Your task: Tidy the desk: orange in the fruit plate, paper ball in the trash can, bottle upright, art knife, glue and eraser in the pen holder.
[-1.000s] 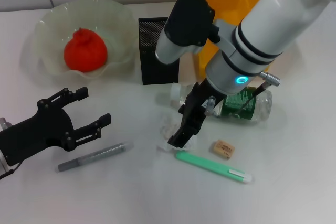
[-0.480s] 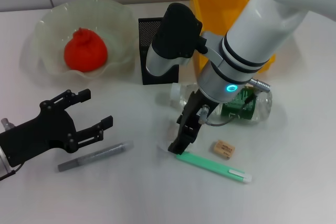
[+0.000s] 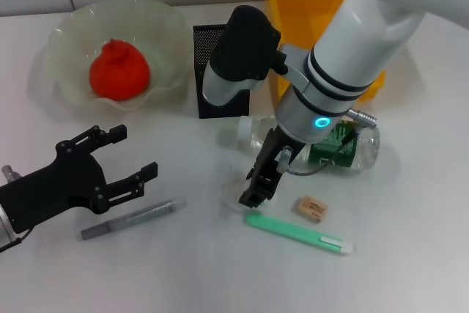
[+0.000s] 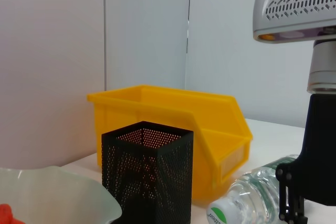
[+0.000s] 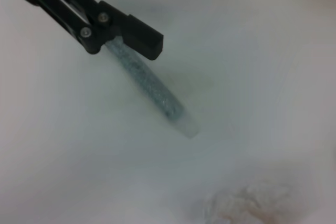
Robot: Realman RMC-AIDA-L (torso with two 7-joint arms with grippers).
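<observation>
White paper ball (image 3: pixel 236 194) lies under the right gripper (image 3: pixel 254 194), grip unclear, beside the fallen bottle (image 3: pixel 330 144).

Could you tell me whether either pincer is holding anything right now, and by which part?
Nothing is held: the left pincer is open over bare desk; the right pincer sits at the paper ball, grip unclear.

White arm (image 3: pixel 366 42), black hands

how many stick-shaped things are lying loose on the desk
2: a grey stick just in front of the left gripper, and a green stick in front of the eraser, near the right gripper. More may hide under the arms.
</observation>
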